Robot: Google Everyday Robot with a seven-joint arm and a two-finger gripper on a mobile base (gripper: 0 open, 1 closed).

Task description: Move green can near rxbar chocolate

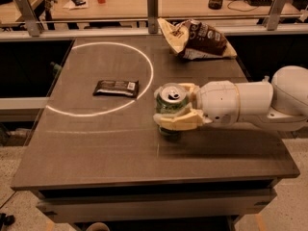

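Observation:
The green can point(171, 102) stands upright near the middle of the dark table, its silver top showing. My gripper point(166, 106) reaches in from the right and is shut on the can, one cream finger point(179, 121) in front of it and the other behind. The can looks held just above the table. The rxbar chocolate point(116, 87), a flat dark bar with a white label, lies to the can's left, on the right part of the white circle, roughly a can's width from the gripper.
A brown and cream snack bag point(199, 40) lies at the table's back right. A white circle point(98, 78) is drawn on the left half of the table point(96, 148). A rail with posts runs along the back edge.

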